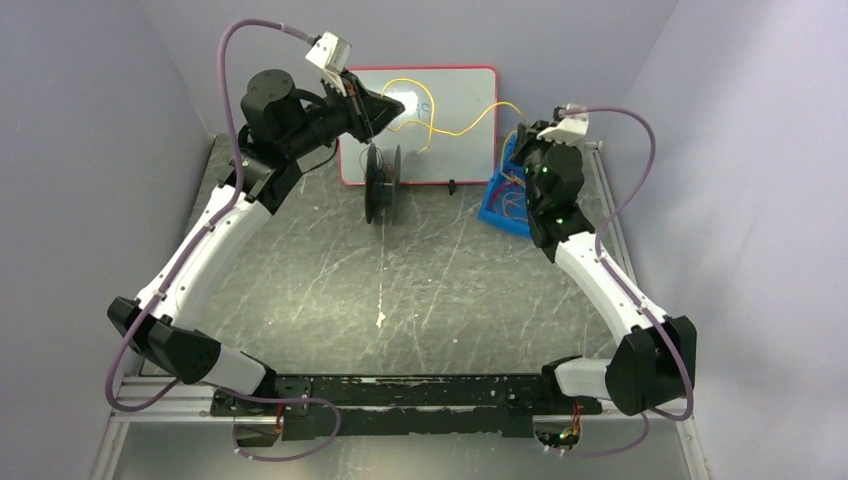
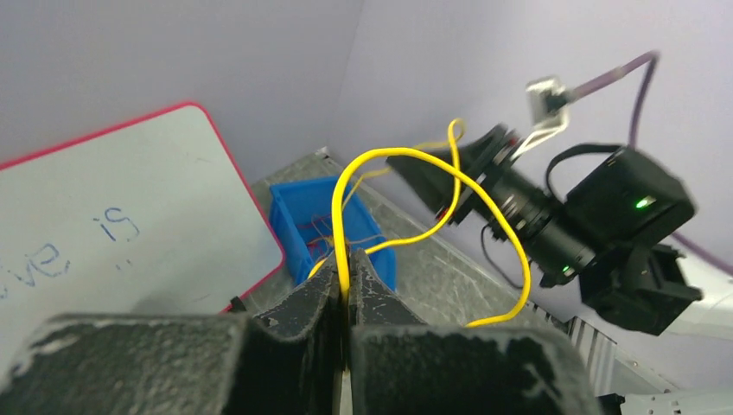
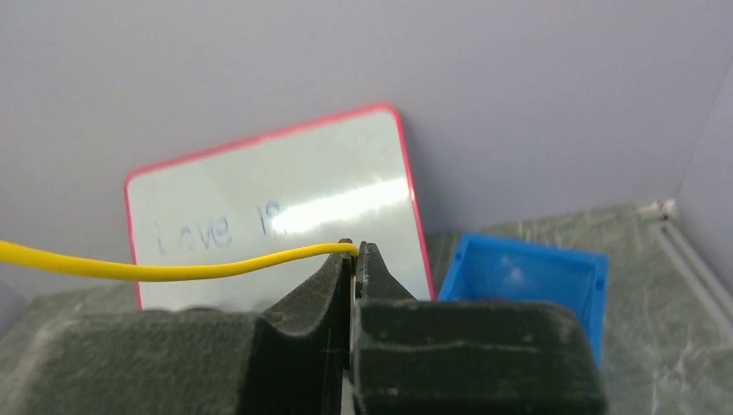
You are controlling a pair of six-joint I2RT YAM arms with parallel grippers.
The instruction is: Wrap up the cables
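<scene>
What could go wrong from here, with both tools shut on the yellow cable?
1. The right tool grips the yellow cable partway along, and a tug may pull it free.
2. Slack loops hang between it and the left tool; they may knot or snag as winding starts.
3. The black spool stands on edge, unheld, and might tip once the cable pulls on it.
</scene>
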